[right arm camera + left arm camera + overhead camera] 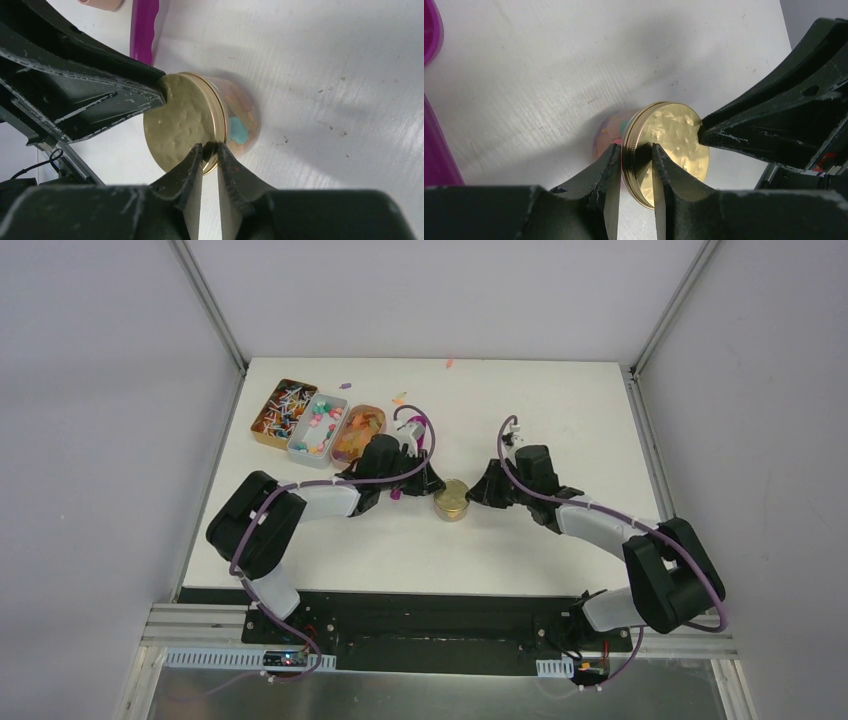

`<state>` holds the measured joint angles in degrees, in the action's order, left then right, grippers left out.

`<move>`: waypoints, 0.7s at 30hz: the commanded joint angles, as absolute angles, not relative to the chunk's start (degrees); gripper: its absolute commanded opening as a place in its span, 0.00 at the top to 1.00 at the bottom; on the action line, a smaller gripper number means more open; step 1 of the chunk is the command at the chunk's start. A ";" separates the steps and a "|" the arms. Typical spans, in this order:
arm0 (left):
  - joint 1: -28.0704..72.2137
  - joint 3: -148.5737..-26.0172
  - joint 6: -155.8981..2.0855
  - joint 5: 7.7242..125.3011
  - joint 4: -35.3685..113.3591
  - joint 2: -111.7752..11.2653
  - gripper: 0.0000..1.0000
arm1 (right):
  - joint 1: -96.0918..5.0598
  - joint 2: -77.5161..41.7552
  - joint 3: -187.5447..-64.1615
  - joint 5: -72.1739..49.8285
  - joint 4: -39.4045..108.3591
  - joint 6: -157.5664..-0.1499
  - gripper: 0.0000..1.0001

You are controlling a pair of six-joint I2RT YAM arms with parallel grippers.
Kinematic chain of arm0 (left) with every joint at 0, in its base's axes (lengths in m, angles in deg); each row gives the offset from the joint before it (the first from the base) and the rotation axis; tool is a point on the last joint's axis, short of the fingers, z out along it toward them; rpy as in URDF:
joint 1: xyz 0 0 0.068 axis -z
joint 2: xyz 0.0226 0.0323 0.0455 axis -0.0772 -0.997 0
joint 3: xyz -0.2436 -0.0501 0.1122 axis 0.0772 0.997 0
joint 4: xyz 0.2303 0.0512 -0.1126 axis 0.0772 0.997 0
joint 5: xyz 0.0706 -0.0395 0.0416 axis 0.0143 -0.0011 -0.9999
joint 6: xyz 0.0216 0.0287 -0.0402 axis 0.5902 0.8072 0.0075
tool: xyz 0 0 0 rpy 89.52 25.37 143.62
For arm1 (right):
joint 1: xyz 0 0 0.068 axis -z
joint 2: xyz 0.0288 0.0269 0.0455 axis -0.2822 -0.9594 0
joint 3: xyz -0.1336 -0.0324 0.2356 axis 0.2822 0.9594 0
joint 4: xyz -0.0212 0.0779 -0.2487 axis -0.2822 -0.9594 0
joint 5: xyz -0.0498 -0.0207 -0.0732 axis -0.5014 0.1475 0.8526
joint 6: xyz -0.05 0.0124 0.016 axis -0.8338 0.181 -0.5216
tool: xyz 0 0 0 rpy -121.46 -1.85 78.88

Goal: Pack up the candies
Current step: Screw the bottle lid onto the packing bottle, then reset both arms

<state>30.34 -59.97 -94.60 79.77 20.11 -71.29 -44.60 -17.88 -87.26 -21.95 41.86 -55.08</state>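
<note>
A small clear jar with a gold lid (452, 502) stands mid-table between my two grippers. Candies show through its wall: pink and green ones in the left wrist view (610, 131), orange and blue ones in the right wrist view (239, 122). My left gripper (428, 483) is shut on the rim of the lid (674, 135), one finger on each side (634, 156). My right gripper (487, 488) pinches the opposite rim of the lid (177, 120) in the same way (210, 151). More candies lie in three tins at the back left (318, 428).
A magenta scoop lies just left of the jar (144, 25), its edge also in the left wrist view (436, 150). A brown tin (283, 410), a white tin (299, 450) and an amber tray (360, 430) stand together. Stray sweets lie near the far edge (449, 363).
</note>
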 commanded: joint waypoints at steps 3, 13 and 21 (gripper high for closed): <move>30.43 -62.24 -91.21 78.85 29.93 -74.75 0.81 | -45.36 -14.87 -85.46 -19.20 37.06 -51.64 0.74; 27.49 -72.75 -88.36 80.15 39.19 -67.83 0.52 | -43.81 -6.22 -91.79 -12.63 24.81 -56.18 0.18; 25.29 -81.72 -82.77 72.66 50.89 -56.23 0.33 | -43.81 -0.42 -101.88 -5.29 12.10 -66.15 0.00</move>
<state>25.88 -76.23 -87.63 77.93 45.96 -65.04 -43.96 -3.82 -95.21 -11.43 19.00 -59.37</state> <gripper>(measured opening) 0.644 0.995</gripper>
